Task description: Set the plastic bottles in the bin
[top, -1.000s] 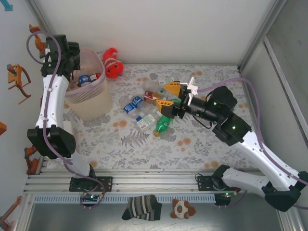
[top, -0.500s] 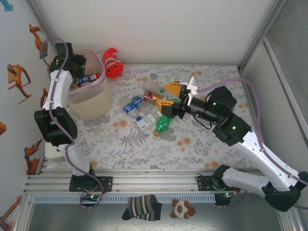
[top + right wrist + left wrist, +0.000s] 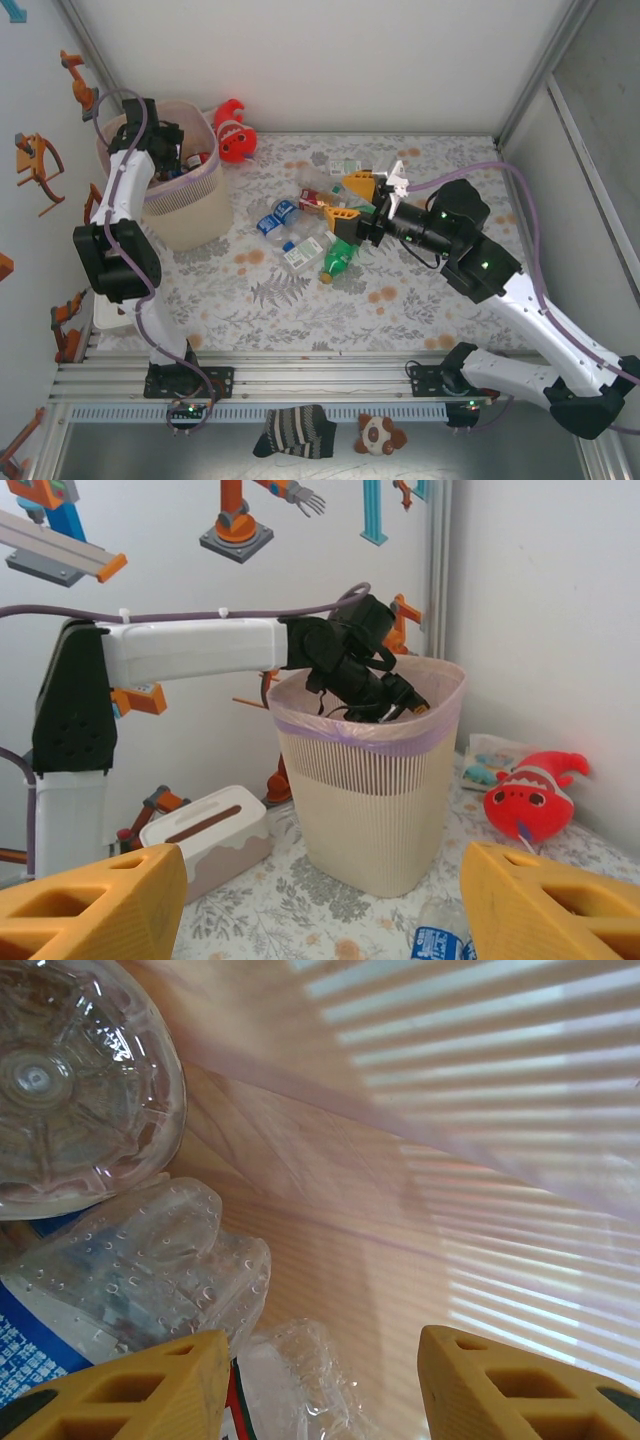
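Left claw inside bin, right claw over bottle pile.
Left gripper (image 3: pixel 325 1400): fingers apart, gripping nothing, just above crushed plastic bottles (image 3: pixel 130 1260) lying in the bin (image 3: pixel 190 215), upper left. Right gripper (image 3: pixel 350 200): part open, empty, over loose bottles (image 3: pixel 300 240) mid-frame. Fish plush (image 3: pixel 232 130) beside bin.

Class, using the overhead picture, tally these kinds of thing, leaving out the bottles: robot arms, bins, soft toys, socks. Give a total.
Robot arms: 2, left arm, right arm
Bins: 1, tall translucent pale-pink plastic bin
Soft toys: 2, red-orange fish plush, brown-and-white plush animal
Socks: 1, striped knitted sock
Total: 6
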